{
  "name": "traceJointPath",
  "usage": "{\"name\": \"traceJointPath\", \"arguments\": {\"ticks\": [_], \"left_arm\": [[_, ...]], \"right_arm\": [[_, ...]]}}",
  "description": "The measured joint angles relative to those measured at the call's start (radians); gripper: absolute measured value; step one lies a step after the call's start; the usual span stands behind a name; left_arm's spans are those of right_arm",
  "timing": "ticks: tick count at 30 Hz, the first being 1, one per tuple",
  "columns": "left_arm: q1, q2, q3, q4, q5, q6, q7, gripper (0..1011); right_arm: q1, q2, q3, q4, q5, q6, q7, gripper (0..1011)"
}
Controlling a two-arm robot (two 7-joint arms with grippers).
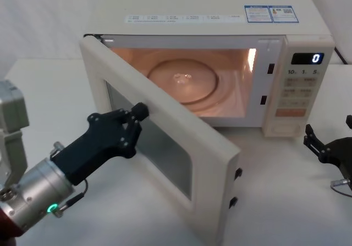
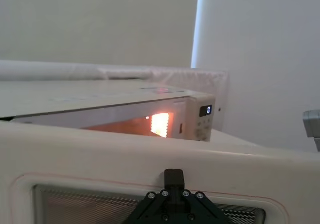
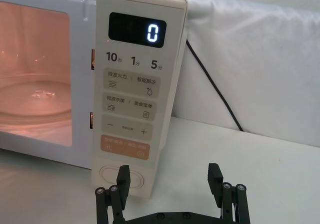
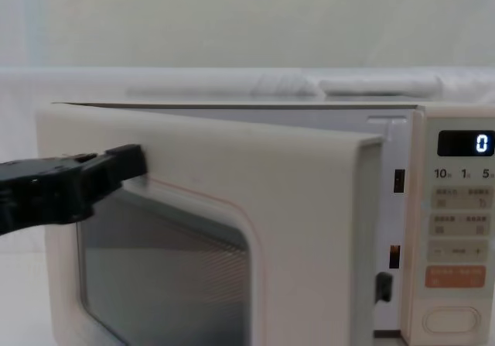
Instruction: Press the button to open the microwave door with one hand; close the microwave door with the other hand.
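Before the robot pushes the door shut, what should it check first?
1. Microwave door open, swung out: ok.
2. Left end effector tip against the door's outer face near its top edge: ok.
3. Right end effector back from the button, fingers spread: ok.
4. Doorway free of obstacles; glass turntable bare: ok.
5. Door latch hooks intact: cannot tell.

A white desk (image 1: pixel 275 191) carries the cream microwave (image 1: pixel 220 23), which sits toward its back. A black cable (image 3: pixel 215 88) trails behind the microwave.
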Motion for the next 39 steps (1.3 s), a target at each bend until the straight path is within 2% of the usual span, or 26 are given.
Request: {"name": "traceJointPath", "arguments": {"ticks": [8, 13, 23, 39], "left_arm": [[-0.060, 0.022, 0.065, 0.013, 0.019, 0.005, -0.017, 0], [-0.096, 0.030, 0.104, 0.029, 0.054, 0.002, -0.008, 0], [-0.162, -0.011, 0.149, 0.070, 0.112, -0.006, 0.056, 0], [-0.262, -0.063, 0.216, 0.139, 0.170, 0.001, 0.053, 0]], "right_arm": [[0.000, 0.000, 0.000, 0.000, 0.000, 0.000, 0.000, 1002], [0.000, 0.000, 0.000, 0.000, 0.000, 0.000, 0.000, 1002], [0.000, 0.000, 0.000, 0.000, 0.000, 0.000, 0.000, 1002], [0.000, 0.000, 0.000, 0.000, 0.000, 0.000, 0.000, 1002]]}}
